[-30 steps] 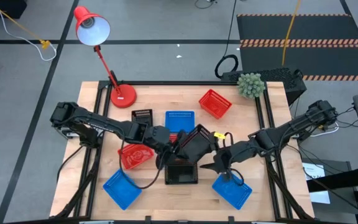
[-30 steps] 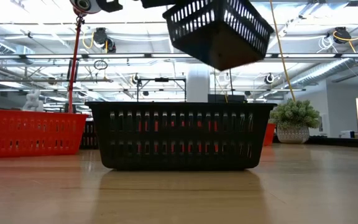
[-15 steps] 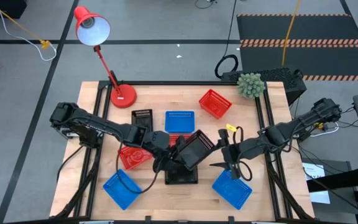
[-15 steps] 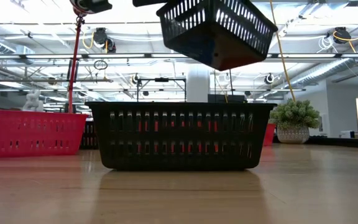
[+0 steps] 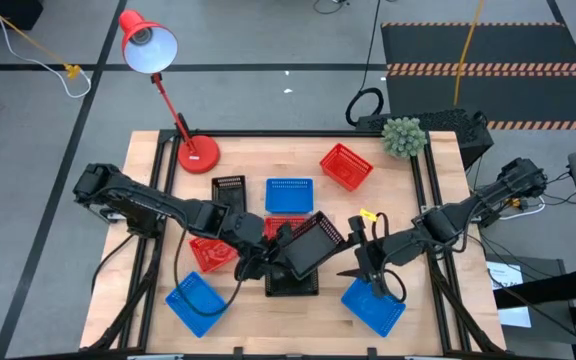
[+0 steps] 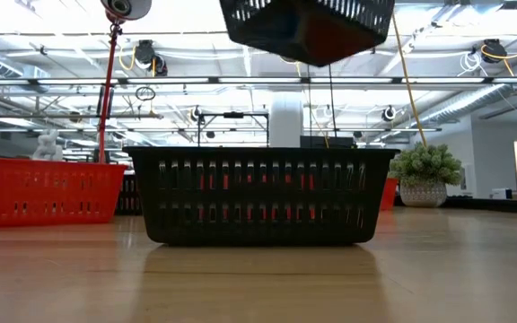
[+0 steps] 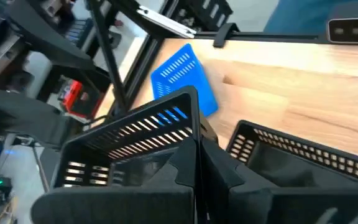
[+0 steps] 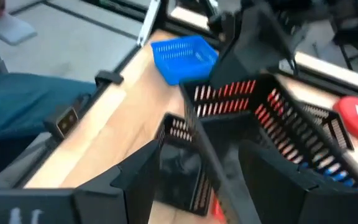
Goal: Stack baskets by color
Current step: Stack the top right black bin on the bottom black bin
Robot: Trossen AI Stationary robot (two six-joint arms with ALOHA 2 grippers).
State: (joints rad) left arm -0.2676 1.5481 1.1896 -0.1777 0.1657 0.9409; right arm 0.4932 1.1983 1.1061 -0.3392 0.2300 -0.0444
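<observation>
**Black basket held tilted above its mate at the front of the worktop**

I have the left hand [image 5: 280, 253] clamped on the wall of a black basket [image 5: 308, 246], carrying it tilted in the air. Below it, a second black basket [image 5: 292, 279] sits flat on the worktop [image 5: 268, 155] near the front edge; from the low camera I see clear air between the two.

My right hand [image 5: 353, 262] hangs just to the right of the lifted basket with its fingers spread wide and nothing between them; its wrist camera looks straight at that basket's slatted side.

A third black basket [image 5: 229, 187] sits toward the rear left, with a blue basket [image 5: 290, 193] beside it and a red basket [image 5: 346, 165] farther right. Another red basket [image 5: 286, 226] lies just behind the lifted one, and a third red one [image 5: 210, 253] lies under my left arm. Two more blue baskets sit at the front corners, one left [image 5: 193, 303], one right [image 5: 373, 304]. The red desk lamp [image 5: 158, 60] stands at the rear left, a small potted plant [image 5: 403, 137] at the rear right.
</observation>
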